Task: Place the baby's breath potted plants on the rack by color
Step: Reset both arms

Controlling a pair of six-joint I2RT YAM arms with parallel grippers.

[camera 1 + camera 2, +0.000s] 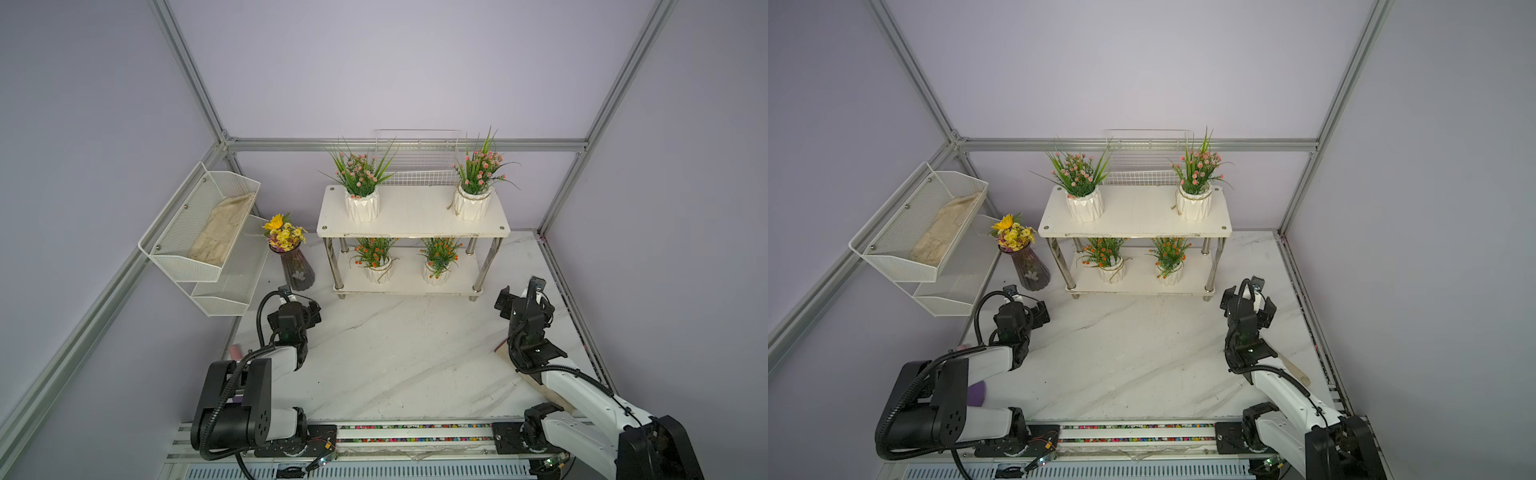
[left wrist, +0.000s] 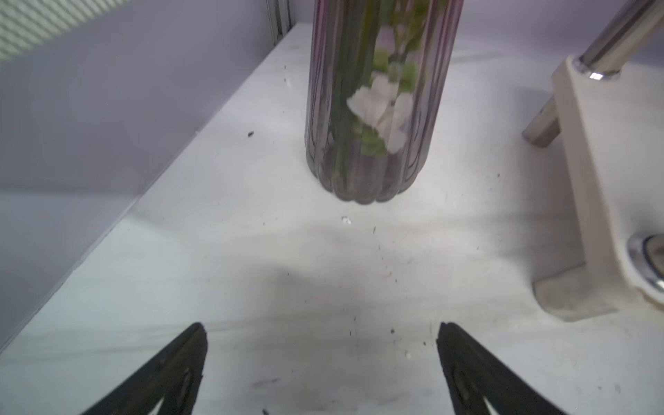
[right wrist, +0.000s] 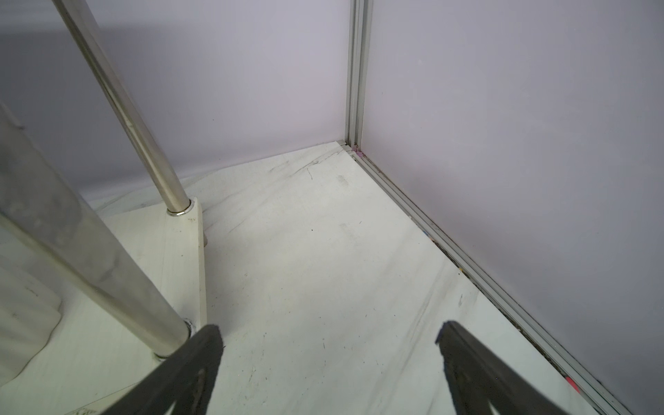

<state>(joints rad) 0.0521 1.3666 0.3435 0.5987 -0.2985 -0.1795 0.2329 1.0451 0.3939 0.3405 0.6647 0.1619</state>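
Left gripper (image 2: 319, 328): we are seeing its jaws spread wide, gripping nothing, above the white marble-patterned tabletop (image 2: 251, 251) and facing a dark ribbed glass vase (image 2: 373, 107). Right gripper (image 3: 330, 328): jaws also gaping and empty, just beside a shiny metal tube leg (image 3: 93, 258) of the white two-tier rack (image 1: 415, 218).

In both top views, we are noting plants in white ribbed pots:
- Top board: the left pink-flowered baby's breath plant (image 1: 361, 208) and the right pink-flowered baby's breath plant (image 1: 471, 205) are standing at the board's ends.
- Lower board: the left orange-flowered baby's breath plant (image 1: 379, 272) and the right orange-flowered baby's breath plant (image 1: 435, 275) are sitting there.

Pale lilac walls (image 1: 395, 62) close three sides, framed by silver aluminium bars (image 1: 291, 144) — below, a white grey-veined marble-look tabletop (image 1: 395, 353); two white mesh baskets (image 1: 178, 224) hang on a side wall.
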